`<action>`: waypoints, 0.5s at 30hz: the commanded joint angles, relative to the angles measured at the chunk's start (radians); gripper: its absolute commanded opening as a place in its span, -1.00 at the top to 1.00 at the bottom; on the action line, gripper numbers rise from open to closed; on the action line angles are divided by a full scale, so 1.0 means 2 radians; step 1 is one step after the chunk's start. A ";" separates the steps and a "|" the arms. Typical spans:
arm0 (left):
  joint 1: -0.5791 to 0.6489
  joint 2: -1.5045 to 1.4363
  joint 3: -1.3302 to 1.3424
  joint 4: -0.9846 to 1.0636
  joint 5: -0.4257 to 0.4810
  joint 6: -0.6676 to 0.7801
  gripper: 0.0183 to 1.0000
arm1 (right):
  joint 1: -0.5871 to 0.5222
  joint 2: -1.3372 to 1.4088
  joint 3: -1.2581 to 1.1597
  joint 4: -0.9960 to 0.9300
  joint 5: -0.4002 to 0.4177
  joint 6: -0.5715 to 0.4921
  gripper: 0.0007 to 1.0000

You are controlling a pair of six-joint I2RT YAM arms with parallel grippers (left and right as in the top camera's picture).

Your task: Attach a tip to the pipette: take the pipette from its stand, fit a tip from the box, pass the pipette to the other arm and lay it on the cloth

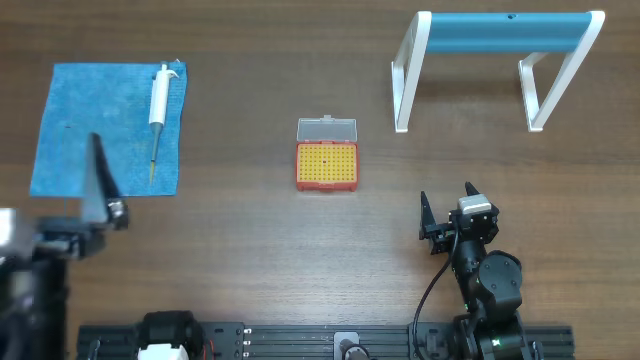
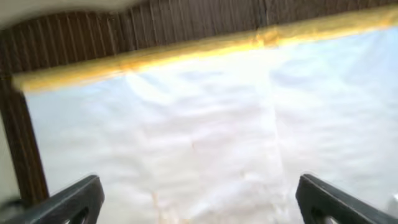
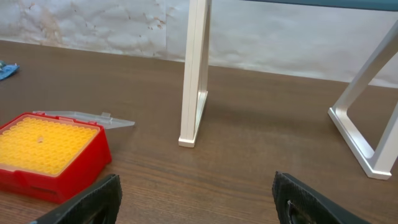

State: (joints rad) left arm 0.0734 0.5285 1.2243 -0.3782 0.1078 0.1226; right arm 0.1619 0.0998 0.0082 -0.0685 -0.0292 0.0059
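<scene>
Both claws spread empty, left claw (image 2: 199,193) by blue cloth (image 1: 70,130) where tipped pipette (image 1: 158,100) lies, right claw (image 3: 196,193) near open tip box (image 1: 327,165).

This looks like a laboratory station fitted out for robot work. On the dark wood-grain bench (image 1: 250,240) lie lab tools. A white pipette (image 1: 159,97) rests on a blue wiping cloth (image 1: 70,140) at the upper left of the top view. A red tip box (image 1: 326,166) full of yellow tips, its clear lid folded back, sits at the centre. A white-legged stand (image 1: 500,35) with a teal bar is at the upper right. A black mounting rail (image 1: 300,338) runs along the bottom edge, with the left arm (image 1: 45,255) and the right arm (image 1: 487,275) standing at it. Behind the bench, the right wrist view shows a pale, mottled wall (image 3: 93,28).
</scene>
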 commanded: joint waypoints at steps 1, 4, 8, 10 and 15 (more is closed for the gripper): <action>0.000 -0.114 -0.297 0.233 0.006 -0.081 -1.00 | 0.003 -0.001 -0.002 -0.001 -0.003 0.006 -0.60; -0.033 -0.183 -0.424 0.275 -0.010 -0.082 -1.00 | 0.003 -0.001 -0.002 -0.001 -0.003 0.006 -0.60; -0.044 -0.221 -0.498 0.276 -0.023 -0.088 -1.00 | 0.003 -0.001 -0.002 -0.001 -0.003 0.006 -0.60; -0.044 -0.244 -0.525 0.275 -0.024 -0.088 -1.00 | 0.003 -0.001 -0.002 -0.001 -0.003 0.006 -0.60; -0.044 -0.263 -0.601 0.275 -0.053 -0.128 -1.00 | 0.003 -0.001 -0.002 -0.001 -0.003 0.006 -0.60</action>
State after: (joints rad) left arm -0.0105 0.0154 0.0788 0.1688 0.0723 -0.0582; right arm 0.1619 0.1017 0.0082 -0.0681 -0.0292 0.0059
